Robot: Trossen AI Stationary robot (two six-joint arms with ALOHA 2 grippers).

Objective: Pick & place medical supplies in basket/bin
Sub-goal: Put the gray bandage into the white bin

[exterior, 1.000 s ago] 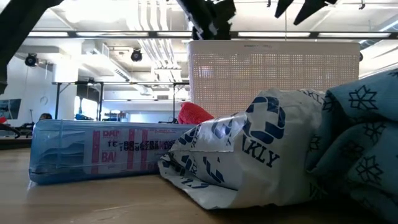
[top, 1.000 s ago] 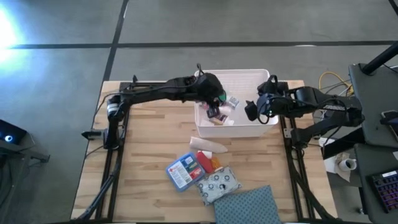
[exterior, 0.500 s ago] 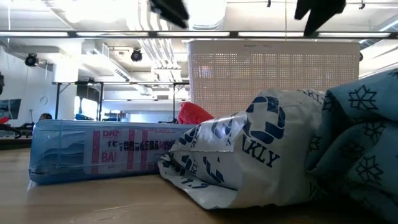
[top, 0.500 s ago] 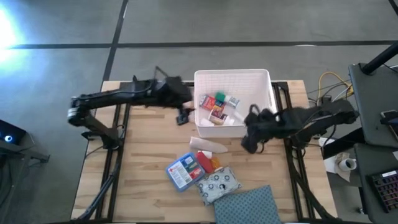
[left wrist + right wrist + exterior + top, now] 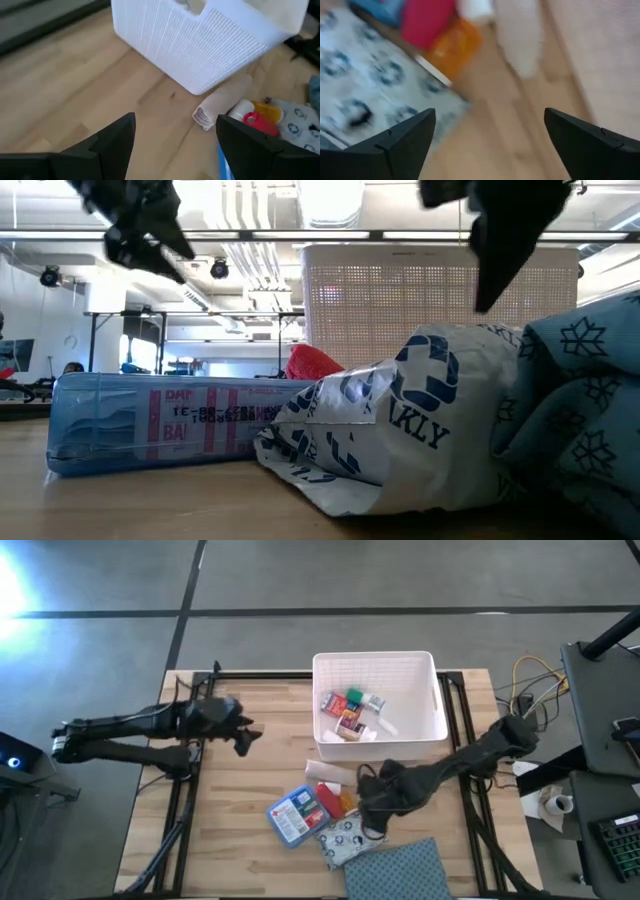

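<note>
Inside white bin point(image 5: 430, 720) — small packs point(image 5: 349, 713); both end effectors point(image 5: 244, 737) point(image 5: 372, 808) spread, empty.

Perforated white plastic bin point(image 5: 425, 740), wooden table point(image 5: 260, 840)

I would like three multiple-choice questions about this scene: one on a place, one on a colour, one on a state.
1. Where is the right gripper?
A. inside the bin
B. over the supplies near the patterned pouch
C. off the table

2. What colour is the bin?
A. white
B. green
C. black

3. How is the left gripper?
A. shut on a bottle
B. shut, empty
C. open, empty

Answers:
1 B: the high view shows it beside the pouch, in front of the bin.
2 A: its ribbed walls are white in every view.
3 C: its wrist view shows the fingers apart with only bare table between them.
</note>
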